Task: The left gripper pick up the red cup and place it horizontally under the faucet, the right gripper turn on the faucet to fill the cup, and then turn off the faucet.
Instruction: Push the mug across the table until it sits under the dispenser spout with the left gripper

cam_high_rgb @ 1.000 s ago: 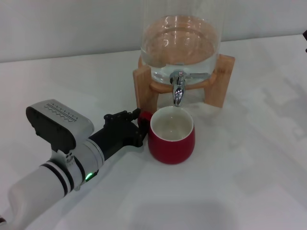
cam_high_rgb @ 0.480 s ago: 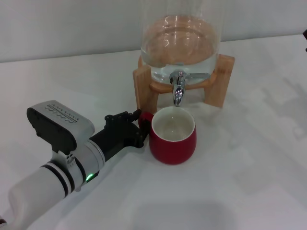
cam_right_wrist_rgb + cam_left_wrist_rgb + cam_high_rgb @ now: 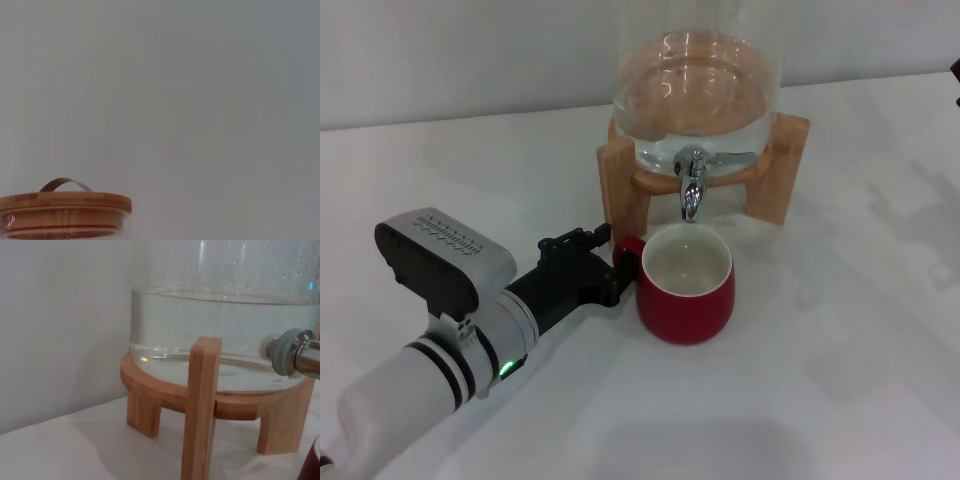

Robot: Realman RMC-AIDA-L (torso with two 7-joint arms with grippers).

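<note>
The red cup [image 3: 686, 295] stands upright on the white counter [image 3: 840, 380], its off-white inside empty, with its rim just below and slightly in front of the spout of the faucet [image 3: 692, 187]. Its small handle points toward the robot's left, and the left claw [image 3: 617, 268] is letting go of that handle, the black fingers opening around the loop. So the placing step looks nearly finished: the cup sits roughly under the spout, though whether the stream would fall cleanly inside is hard to judge from the head view. Behind the faucet, the glass water jar [image 3: 695, 95] rests on its wooden stand [image 3: 620, 185], about a third full. The left wrist view shows only the stand, the jar, the faucet's base and an edge of the red cup. The right claw is out of sight; its wrist camera sees the jar's wooden lid [image 3: 62, 207] from high up. The next move probably calls for the left claw to finish releasing the cup, and the right one to descend to the thin lever.
</note>
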